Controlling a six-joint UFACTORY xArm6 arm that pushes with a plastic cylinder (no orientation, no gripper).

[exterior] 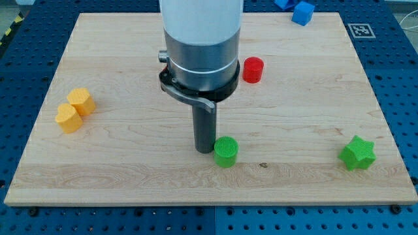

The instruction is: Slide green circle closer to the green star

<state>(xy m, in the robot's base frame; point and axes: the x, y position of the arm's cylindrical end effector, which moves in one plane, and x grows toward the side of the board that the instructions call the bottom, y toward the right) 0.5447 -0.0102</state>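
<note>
The green circle (226, 151) is a short green cylinder near the bottom middle of the wooden board (130, 170). My tip (205, 149) stands right against its left side, touching or nearly touching it. The green star (358, 153) lies far to the view's right, near the board's bottom right corner, at about the same height in the view as the circle. The arm's wide white and grey body (200, 46) rises above the rod and hides the board behind it.
A red cylinder (253, 70) stands above and right of the tip. An orange hexagonal block and an orange heart-shaped block sit together at the view's left. Blue blocks (302, 13) lie at the board's top edge, right of centre.
</note>
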